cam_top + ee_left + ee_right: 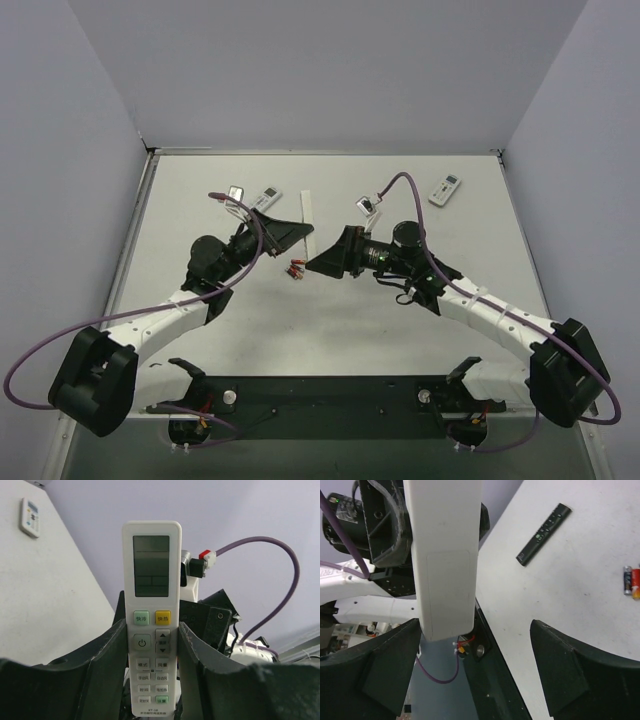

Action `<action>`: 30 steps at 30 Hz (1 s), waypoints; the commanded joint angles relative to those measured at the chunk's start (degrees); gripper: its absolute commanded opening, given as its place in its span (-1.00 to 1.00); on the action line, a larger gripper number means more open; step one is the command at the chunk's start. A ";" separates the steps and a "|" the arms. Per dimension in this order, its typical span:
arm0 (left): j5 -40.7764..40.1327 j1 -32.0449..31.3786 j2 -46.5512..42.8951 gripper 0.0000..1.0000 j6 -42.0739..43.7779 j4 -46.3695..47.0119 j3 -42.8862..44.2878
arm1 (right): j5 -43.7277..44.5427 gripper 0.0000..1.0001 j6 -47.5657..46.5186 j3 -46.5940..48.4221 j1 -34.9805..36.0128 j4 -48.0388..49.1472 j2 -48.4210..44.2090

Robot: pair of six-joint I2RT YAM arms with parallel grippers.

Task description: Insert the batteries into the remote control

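Left claw (152,624) is gripping the remote control (151,570) by its lower, button half, holding it up, seemingly clear of the counter (180,200), with the screen facing that wrist's camera. Right claw (475,625) is gaping wide and gripping nothing, one finger sitting just beside the remote's back. Battery cover (447,590) is looking closed, so nothing is going in yet. Batteries (295,268) are lying in a small cluster on the counter, between the two claws.

Risks: the grip is sitting low on a long body, so a push on the cover is likely levering the remote round or sliding it out of the jaws. A finger closing off-centre may be knocking it sideways. The cells are tiny and round, likely rolling if bumped and slipping in a pinch.

Counter is showing plain matte white; pale lilac-grey walls (320,70) are boxing it in on three sides. A black remote (543,533), a spare white remote (445,189) and a second white remote (268,196) are lying well apart.
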 commanded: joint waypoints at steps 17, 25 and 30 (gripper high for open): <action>-2.82 -2.10 -3.38 0.07 -1.61 11.20 -4.59 | -8.22 -1.00 -2.75 6.23 1.48 5.00 1.36; -9.85 -3.41 -14.54 0.95 18.08 -25.78 4.62 | 17.22 -1.00 -28.40 18.26 6.84 -37.63 -1.83; -13.46 -5.25 -13.59 0.95 20.81 -31.01 7.18 | 29.39 -1.00 -30.54 22.49 12.63 -44.68 0.46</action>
